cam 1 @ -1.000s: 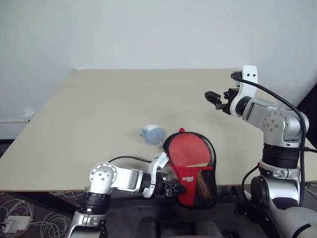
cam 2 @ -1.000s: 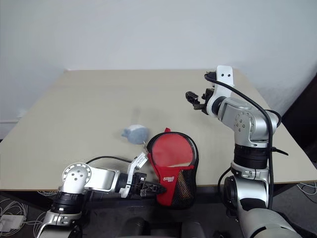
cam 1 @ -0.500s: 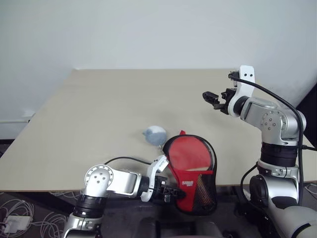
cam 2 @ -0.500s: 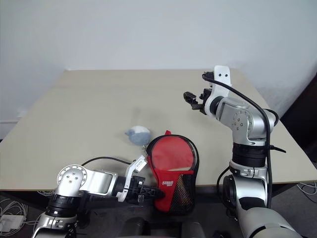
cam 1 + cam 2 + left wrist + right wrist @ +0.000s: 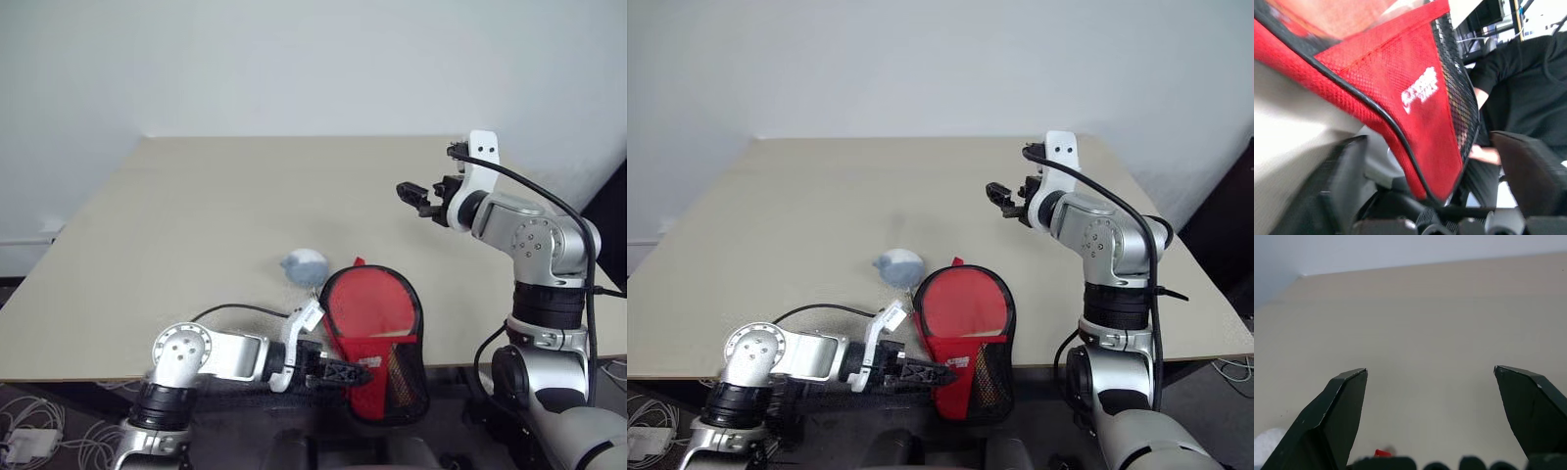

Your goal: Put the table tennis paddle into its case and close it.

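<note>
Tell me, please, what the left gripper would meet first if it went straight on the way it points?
Most likely the case: the left gripper points at its red lower part hanging off the table edge, though depth is unclear.

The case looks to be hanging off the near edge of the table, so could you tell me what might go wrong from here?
1. The case, with the paddle inside, overhangs the table edge at its handle end; unsupported, it could slide off.
2. The left gripper sits at that overhanging end; a nudge might tip it.
3. The grey object beside the case could get knocked.
</note>
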